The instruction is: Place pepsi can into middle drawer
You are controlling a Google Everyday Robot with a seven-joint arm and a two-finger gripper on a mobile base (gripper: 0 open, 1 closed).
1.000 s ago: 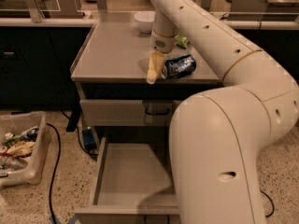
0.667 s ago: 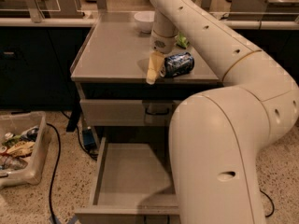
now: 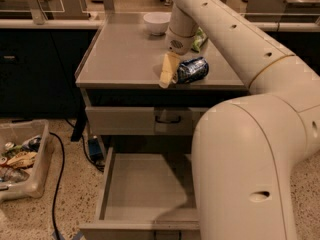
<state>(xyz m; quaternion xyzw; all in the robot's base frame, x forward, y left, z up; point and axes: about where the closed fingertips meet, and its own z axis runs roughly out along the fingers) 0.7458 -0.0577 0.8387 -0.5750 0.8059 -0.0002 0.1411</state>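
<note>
The small blue aluminium pepsi can (image 3: 192, 70) lies on its side near the front edge of the flat grey cabinet top (image 3: 120, 54), right of centre. The cream-coloured two-finger gripper (image 3: 170, 73) hangs over that same front edge, touching or just beside the can's left end. Whether it is apart or clamped on the can I cannot tell, since the arm hides its far side.

The step in hand looks like the grasp. Because the can lies flat and can roll, the grip should probably close across its round body, not its silver ends, and be firm before any lift. A nudge could roll it off the cabinet front.

The wide shallow grey metal middle drawer (image 3: 145, 184) stands pulled out below the cabinet top, its floor bare. The closed grey drawer face with a black handle (image 3: 167, 119) sits between the two. The carry should therefore come forward past the cabinet front first, then straight down. The release should be low, well inside the drawer walls.

A white bowl (image 3: 156, 21) and a green snack bag (image 3: 200, 38) sit toward the back of the cabinet top, out of the likely path.
</note>
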